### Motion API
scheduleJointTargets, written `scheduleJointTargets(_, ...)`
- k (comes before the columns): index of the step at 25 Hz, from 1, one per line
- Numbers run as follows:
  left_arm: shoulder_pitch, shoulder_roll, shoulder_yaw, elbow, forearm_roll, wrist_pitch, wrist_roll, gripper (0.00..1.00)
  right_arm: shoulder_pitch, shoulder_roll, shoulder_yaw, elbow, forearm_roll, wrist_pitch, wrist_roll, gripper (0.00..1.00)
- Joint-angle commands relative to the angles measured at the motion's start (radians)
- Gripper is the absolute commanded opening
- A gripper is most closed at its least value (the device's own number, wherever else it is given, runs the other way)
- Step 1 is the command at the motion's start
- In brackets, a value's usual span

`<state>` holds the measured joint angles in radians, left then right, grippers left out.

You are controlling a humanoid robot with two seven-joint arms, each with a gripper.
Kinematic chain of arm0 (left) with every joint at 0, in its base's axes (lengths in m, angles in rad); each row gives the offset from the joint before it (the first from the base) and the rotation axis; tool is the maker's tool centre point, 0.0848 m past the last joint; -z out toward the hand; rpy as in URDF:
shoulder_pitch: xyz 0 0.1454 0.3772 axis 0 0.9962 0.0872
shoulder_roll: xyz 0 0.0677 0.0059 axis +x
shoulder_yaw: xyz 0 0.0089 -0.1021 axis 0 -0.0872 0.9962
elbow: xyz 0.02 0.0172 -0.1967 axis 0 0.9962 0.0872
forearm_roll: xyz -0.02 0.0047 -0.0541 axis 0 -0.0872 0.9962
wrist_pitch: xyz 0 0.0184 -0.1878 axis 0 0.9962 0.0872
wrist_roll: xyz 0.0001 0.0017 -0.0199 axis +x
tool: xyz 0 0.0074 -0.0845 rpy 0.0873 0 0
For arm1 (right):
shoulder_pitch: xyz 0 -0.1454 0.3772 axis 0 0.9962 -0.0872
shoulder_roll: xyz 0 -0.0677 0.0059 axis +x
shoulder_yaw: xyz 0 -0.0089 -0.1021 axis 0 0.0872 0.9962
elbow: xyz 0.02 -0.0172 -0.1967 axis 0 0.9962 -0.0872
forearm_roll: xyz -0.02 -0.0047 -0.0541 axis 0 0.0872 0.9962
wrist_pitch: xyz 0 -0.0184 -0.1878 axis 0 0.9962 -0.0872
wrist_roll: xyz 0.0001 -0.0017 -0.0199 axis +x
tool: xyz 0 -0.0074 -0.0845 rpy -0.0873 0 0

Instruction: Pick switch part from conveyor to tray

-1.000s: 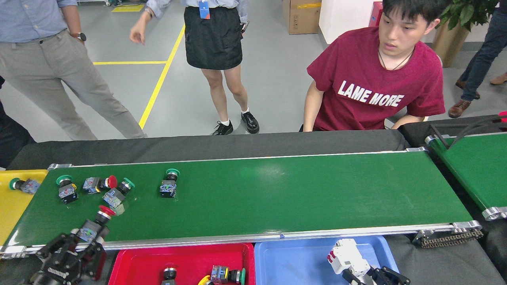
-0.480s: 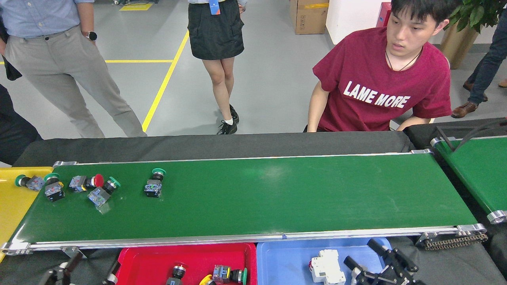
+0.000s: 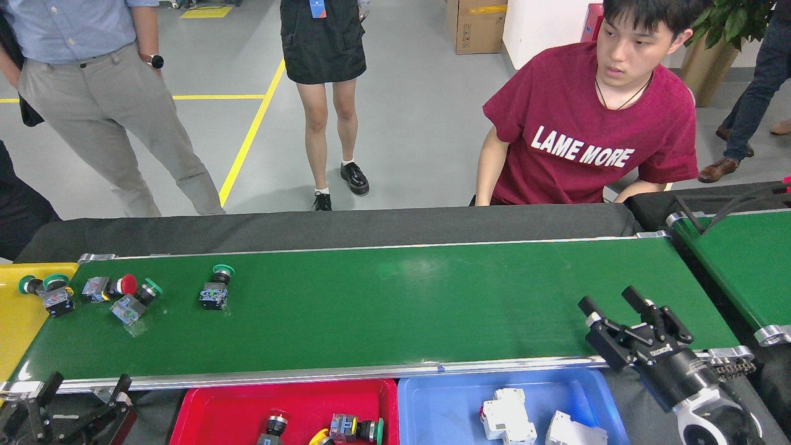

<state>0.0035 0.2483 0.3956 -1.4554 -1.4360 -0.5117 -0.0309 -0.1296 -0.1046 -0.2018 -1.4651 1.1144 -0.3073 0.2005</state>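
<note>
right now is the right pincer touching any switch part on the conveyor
Apart. The head view shows the open right pincer over bare belt at the conveyor's right end; the nearest green-capped switch lies far left.

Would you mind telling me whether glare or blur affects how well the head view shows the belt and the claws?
In the head view, a pale sheen of glare sits mid-belt on the conveyor; the switch parts stay sharp; right claw is crisp, open; left claw is dark, cropped low, also open.

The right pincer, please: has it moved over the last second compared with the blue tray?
Yes. The right pincer has risen from inside the blue tray and now sits open over the conveyor's near right end.
</note>
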Motion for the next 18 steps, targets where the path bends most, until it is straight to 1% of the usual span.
scheduleJointTargets(1,-0.074,0.006,-0.034,0.059,-0.003,-0.001,-0.072,1.00,-0.022,0.023,0.044,-0.009,0.031,0.162,-0.066,0.97)
scheduleJointTargets(3,-0.140,0.009,-0.090,0.141,-0.004,0.047,-0.076,1.00,-0.022,0.040,0.101,-0.012,0.070,0.257,-0.136,0.97)
scheduleJointTargets(5,-0.174,0.022,-0.127,0.193,-0.004,0.101,-0.075,1.00,-0.019,0.043,0.159,-0.023,0.081,0.292,-0.153,0.97)
scheduleJointTargets(7,-0.175,0.023,-0.129,0.216,-0.004,0.124,-0.072,1.00,0.001,0.043,0.208,-0.058,0.081,0.290,-0.155,0.97)
scheduleJointTargets(9,-0.175,0.025,-0.127,0.234,-0.004,0.130,-0.070,1.00,0.048,0.042,0.258,-0.090,0.081,0.289,-0.156,0.97)
scheduleJointTargets(10,-0.175,0.025,-0.126,0.245,-0.006,0.136,-0.069,1.00,0.062,0.042,0.271,-0.107,0.081,0.289,-0.156,0.97)
scheduleJointTargets(12,-0.191,0.039,-0.129,0.290,-0.006,0.182,-0.067,1.00,0.107,0.040,0.288,-0.158,0.081,0.286,-0.156,0.97)
scheduleJointTargets(14,-0.217,0.057,-0.133,0.348,-0.006,0.233,-0.053,1.00,0.136,0.036,0.294,-0.175,0.082,0.284,-0.156,0.97)
scheduleJointTargets(18,-0.297,0.095,-0.133,0.495,-0.015,0.314,-0.027,1.00,0.153,0.034,0.331,-0.175,0.084,0.264,-0.156,0.97)
